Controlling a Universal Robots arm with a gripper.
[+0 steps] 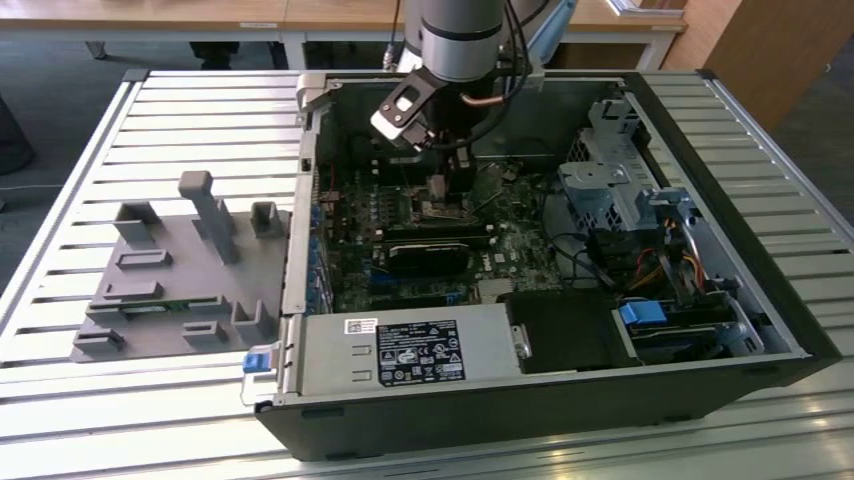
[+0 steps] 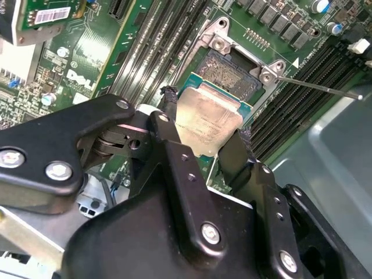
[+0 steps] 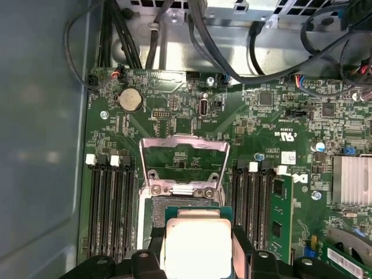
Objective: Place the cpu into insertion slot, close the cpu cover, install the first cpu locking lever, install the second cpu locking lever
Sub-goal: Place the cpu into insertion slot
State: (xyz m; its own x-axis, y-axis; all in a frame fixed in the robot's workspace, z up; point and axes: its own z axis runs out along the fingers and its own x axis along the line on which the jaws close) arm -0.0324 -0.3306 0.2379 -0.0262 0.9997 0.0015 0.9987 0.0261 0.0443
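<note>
My gripper (image 2: pixel 206 119) is shut on the cpu (image 2: pixel 204 129), a flat square chip with a silver-grey top and a green rim, one black finger on each side. In both wrist views the cpu (image 3: pixel 196 247) hangs low over the insertion slot (image 2: pixel 228 71), partly covering it; I cannot tell whether they touch. The cpu cover (image 3: pixel 185 141), a thin silvery frame with a square window, stands flipped open just beyond the slot. A thin locking lever (image 2: pixel 325 87) sticks out sideways beside the slot. In the exterior view the gripper (image 1: pixel 441 188) reaches down into the open computer case.
Memory slots (image 3: pixel 107 203) flank the socket on both sides. Cables (image 3: pixel 174 35) hang along the case wall. A power supply (image 1: pixel 400 350) and a drive cage (image 1: pixel 614 190) crowd the case. A grey fixture tray (image 1: pixel 174 270) sits on the slatted table at the exterior view's left.
</note>
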